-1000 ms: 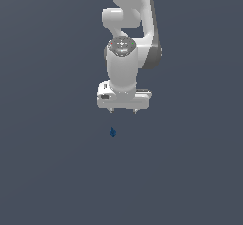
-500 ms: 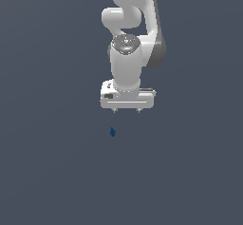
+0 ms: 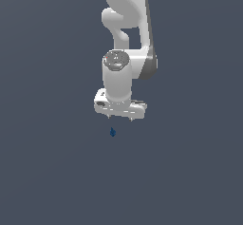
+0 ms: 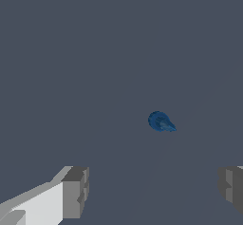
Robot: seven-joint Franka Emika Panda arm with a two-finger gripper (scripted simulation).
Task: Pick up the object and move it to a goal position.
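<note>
The end effector (image 3: pixel 120 118) hangs pointing straight down over the plain grey desk (image 3: pixel 47 172), its two fingers spread wide with nothing between them; in the wrist view the grey fingertips (image 4: pixel 76 192) sit far apart at either side with bare surface in the gap. The object (image 3: pixel 113 132), a tiny dark-blue lump, lies on the desk just below the fingers in the exterior view, a little toward that view's left of the midline between them, and clearly apart from both tips. The wide spread looks chosen to give margin around such a small piece, and the vertical pose suits a straight drop onto it. From the wrist camera the lump (image 4: pixel 161 122) appears slightly elongated, with a paler pointed end, and it is not yet centred between the fingers, so a small sideways correction seems needed before descending. Room is no worry: no walls, edges or other items show in either view, so the arm can approach from any side. No goal marker is visible, so where the lump must go cannot be told from here.
</note>
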